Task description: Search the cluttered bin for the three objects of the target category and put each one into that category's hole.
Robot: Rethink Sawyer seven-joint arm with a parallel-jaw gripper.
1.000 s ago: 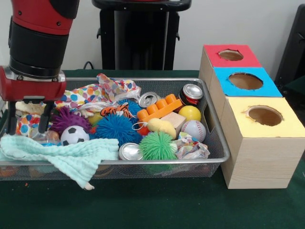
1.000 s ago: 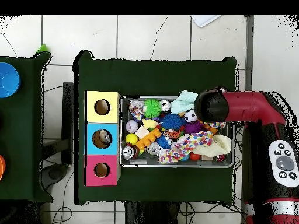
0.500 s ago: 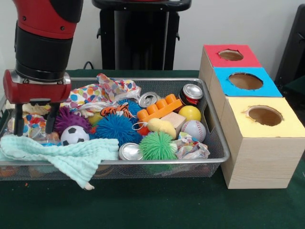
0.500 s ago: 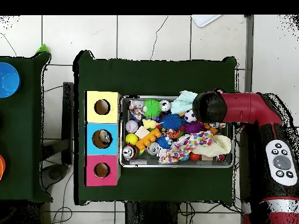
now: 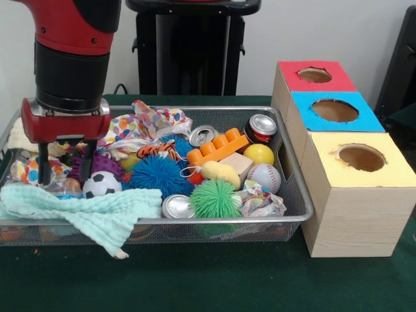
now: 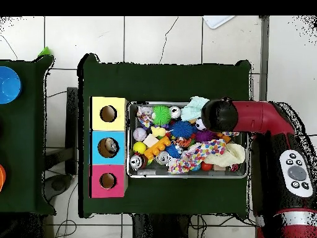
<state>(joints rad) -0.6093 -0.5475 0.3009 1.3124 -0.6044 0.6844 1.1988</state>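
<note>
Front view: the wire-mesh bin (image 5: 296, 195) holds spiky rubber balls, dented cans and a soft mint cloth (image 5: 84, 214) draped over its front-left edge. The gripper (image 5: 64, 166), fingers spread wide and empty, has its right finger in front of a purple spiky ball (image 5: 104, 164) near the bin's left end, partly hiding it.

Overhead view: the arm (image 6: 247, 118) covers the gripper; wooden boxes (image 6: 108, 147) adjoin the bin.
</note>
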